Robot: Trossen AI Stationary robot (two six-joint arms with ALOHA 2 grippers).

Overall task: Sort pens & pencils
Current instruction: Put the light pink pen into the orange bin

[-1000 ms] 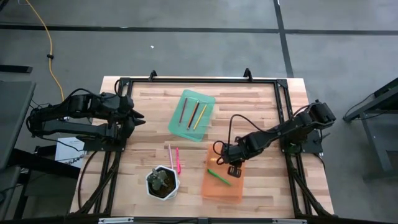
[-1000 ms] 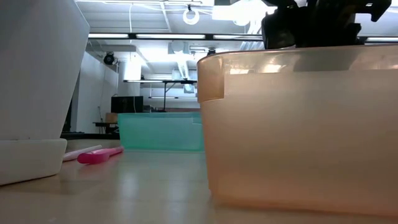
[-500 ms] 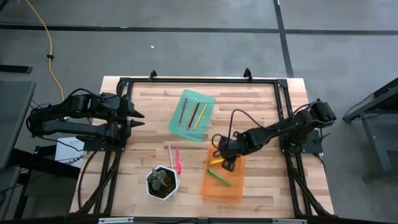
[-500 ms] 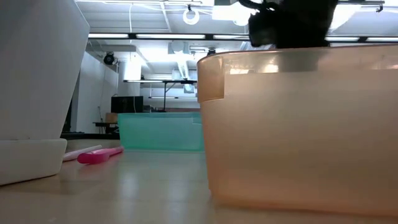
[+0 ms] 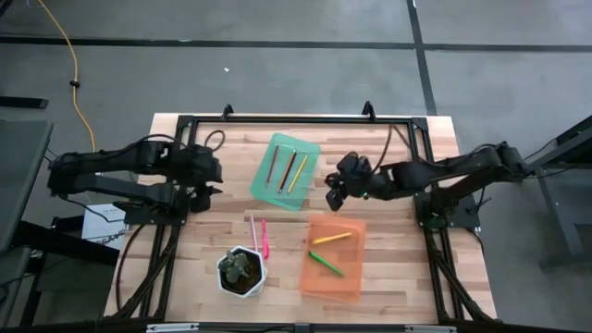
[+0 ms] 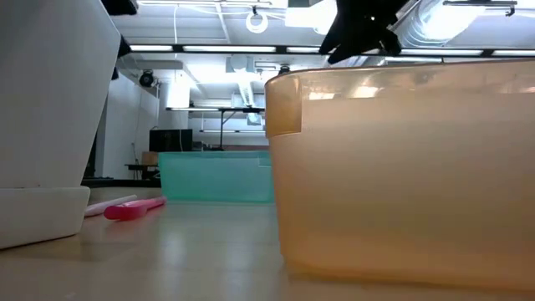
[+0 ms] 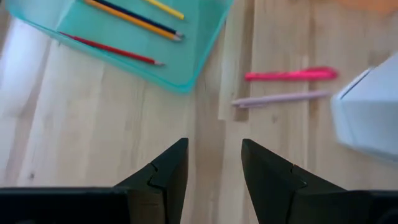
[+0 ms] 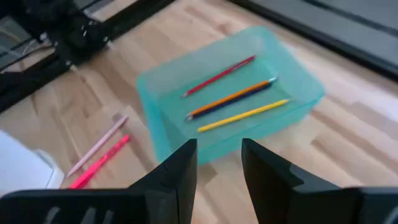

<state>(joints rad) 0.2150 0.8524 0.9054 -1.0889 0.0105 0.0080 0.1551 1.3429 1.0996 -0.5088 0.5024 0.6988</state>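
No legible writing anywhere.

High view: right gripper (image 5: 335, 190) between translucent green tray (image 5: 308, 153) with four pencils (image 5: 289, 170) and translucent orange tray (image 5: 355, 285) holding yellow pen (image 5: 331, 238) and green pen (image 5: 326, 264).

Left wrist view: left gripper (image 7: 211, 165) parted, empty; pink pen (image 7: 290, 74), pale peach pen (image 7: 281, 98) ahead.

Right wrist view: fingers (image 8: 264, 163) apart.

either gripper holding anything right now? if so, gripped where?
Nothing held. The right gripper is open and empty above the table between the green tray and orange tray. The left gripper is open and empty too, at the table's left side.
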